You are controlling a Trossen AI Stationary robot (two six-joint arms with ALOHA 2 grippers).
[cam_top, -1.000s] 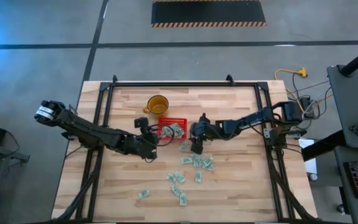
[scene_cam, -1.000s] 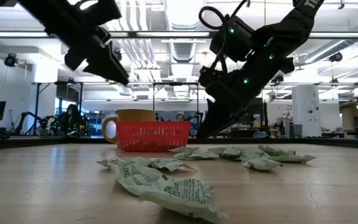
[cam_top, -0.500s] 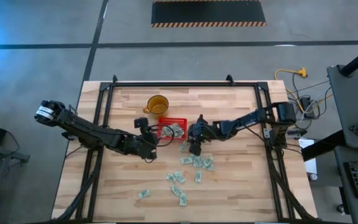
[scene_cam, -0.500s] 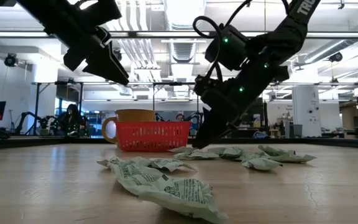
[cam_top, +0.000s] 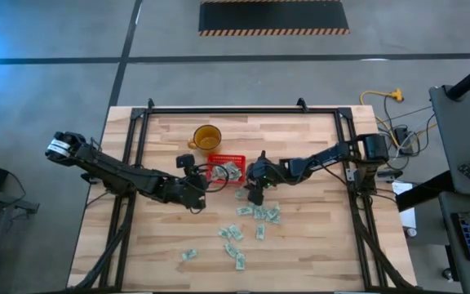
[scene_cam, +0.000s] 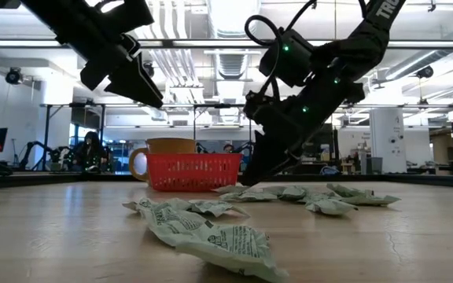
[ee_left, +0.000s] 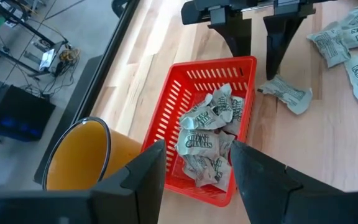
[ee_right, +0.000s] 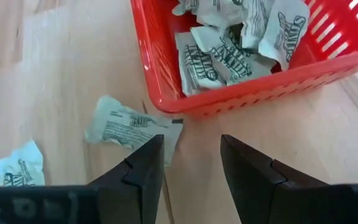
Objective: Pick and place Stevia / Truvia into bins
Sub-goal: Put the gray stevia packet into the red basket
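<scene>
The red basket (cam_top: 225, 167) (ee_left: 194, 118) (ee_right: 241, 68) sits mid-table and holds several pale green sachets (ee_left: 207, 134). More sachets lie loose on the wood (cam_top: 259, 212) (scene_cam: 211, 228). My right gripper (cam_top: 255, 191) (ee_right: 191, 168) is open and low over the table, just right of the basket. One loose sachet (ee_right: 126, 127) (ee_left: 286, 93) lies flat by one of its fingers. My left gripper (cam_top: 196, 184) (ee_left: 197, 174) is open and empty, hovering above the basket's left side.
An amber cup (cam_top: 206, 136) (ee_left: 79, 155) stands beyond the basket, toward the far edge. Scattered sachets cover the near middle of the table (cam_top: 233, 245). Bare wood lies to the left (cam_top: 149, 237) and right (cam_top: 317, 237). A black frame rims the table (cam_top: 219, 109).
My right gripper has come down toward the table and shifted a little toward the basket, staying open. The left arm and the sachets have not moved.
</scene>
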